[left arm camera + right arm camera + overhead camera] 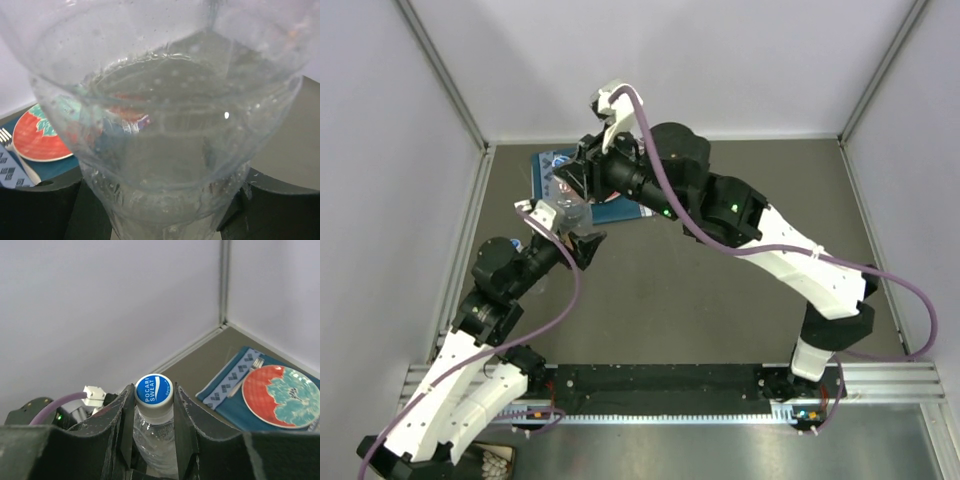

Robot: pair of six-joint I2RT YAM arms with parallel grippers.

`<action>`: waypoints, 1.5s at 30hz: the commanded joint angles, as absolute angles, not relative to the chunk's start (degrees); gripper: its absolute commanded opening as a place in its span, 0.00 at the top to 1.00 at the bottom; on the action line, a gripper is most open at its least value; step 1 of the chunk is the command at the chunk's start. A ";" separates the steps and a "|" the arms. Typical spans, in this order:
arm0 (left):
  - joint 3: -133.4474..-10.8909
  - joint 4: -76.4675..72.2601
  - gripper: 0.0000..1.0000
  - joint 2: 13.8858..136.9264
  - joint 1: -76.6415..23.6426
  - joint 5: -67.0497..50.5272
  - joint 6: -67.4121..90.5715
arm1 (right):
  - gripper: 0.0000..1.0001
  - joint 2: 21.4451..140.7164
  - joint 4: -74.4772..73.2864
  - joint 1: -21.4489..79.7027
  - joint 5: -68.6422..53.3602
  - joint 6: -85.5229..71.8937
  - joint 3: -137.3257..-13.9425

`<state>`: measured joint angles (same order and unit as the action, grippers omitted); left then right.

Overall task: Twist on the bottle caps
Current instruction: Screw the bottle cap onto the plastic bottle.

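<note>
Left gripper (160, 216) is clamped round the slim clear plastic bottle (165, 125), holding it toward the far-left corner of the tabletop (720, 290), just on the near side of the blue patterned mat (222, 390). Right gripper (152, 410) pinches the round white cap with the blue printed top (154, 389), which sits on that bottle's neck.

My judgement: this cap is on and I am mid-tightening, though I can't read how far down the thread it is. The other bottles and caps are out of view, so I count them as unverified.

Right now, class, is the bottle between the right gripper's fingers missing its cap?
No, a blue-labelled Pocari Sweat cap tops the clear bottle.
</note>
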<state>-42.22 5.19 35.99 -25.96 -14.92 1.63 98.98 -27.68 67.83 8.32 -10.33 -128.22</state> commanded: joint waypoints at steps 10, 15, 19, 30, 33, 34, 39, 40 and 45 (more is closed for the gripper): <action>-46.41 1.23 1.00 35.16 -24.78 -9.14 3.95 | 0.47 104.86 -40.69 71.37 26.01 -3.34 -129.37; -46.23 1.41 1.00 34.98 -24.61 -10.10 4.31 | 0.37 103.63 -40.61 71.19 29.62 -1.67 -132.62; -45.71 1.32 1.00 34.63 -24.43 -14.12 4.40 | 0.35 98.20 -40.69 69.53 24.63 -1.75 -132.64; -43.77 -6.59 1.00 34.54 -24.35 -53.95 12.99 | 0.32 78.40 -24.18 49.13 -55.10 -0.71 -109.17; -43.77 -7.99 1.00 35.33 -24.35 -58.44 14.50 | 0.27 79.71 -23.21 48.34 -59.40 -1.05 -109.86; -43.86 -8.35 1.00 35.77 -24.35 -59.75 14.85 | 0.27 80.41 -21.03 48.25 -61.07 -1.92 -110.47; -43.07 -12.30 1.00 37.18 -25.13 -65.65 19.68 | 0.27 84.28 -2.66 48.16 -70.57 -15.63 -108.99; -43.07 -12.39 1.00 37.26 -25.31 -66.26 19.95 | 0.27 85.16 -0.46 48.16 -71.01 -17.47 -109.25; -42.54 -12.04 1.00 37.71 -26.37 -67.24 19.95 | 0.27 90.43 13.52 48.16 -74.00 -29.60 -112.23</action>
<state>-42.74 -8.05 37.60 -25.69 -63.86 18.50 87.31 -1.69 48.47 -68.23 -18.41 -109.58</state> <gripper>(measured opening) 0.677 0.731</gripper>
